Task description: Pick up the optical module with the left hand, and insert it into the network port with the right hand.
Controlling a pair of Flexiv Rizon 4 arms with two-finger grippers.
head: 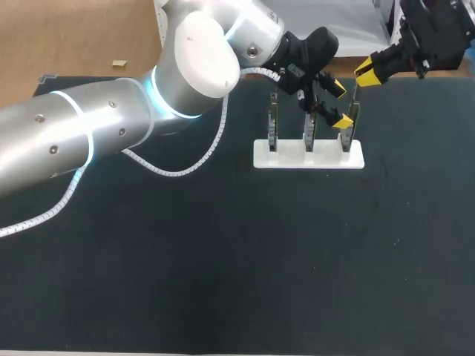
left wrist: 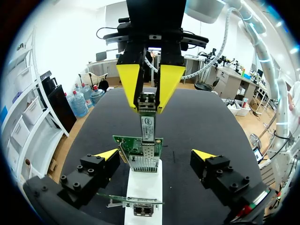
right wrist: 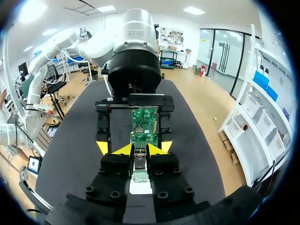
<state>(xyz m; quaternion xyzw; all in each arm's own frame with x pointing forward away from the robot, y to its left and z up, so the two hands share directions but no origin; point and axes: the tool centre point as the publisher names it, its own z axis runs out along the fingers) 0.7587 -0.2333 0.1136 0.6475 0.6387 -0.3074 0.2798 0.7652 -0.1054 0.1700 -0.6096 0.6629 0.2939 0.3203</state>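
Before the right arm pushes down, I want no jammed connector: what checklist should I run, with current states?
1. Right gripper shut on module: ok.
2. Left gripper open, off the module: ok.
3. Module in line with port on the board: ok sideways, depth cannot tell.
4. Board upright in white stand: ok.
5. Module seated: not ok, most of it shows above the port.

Head overhead, close wrists opposed, sharing network port [left wrist: 143, 163]

Black table top [head: 223, 282] — matte, evenly lit.
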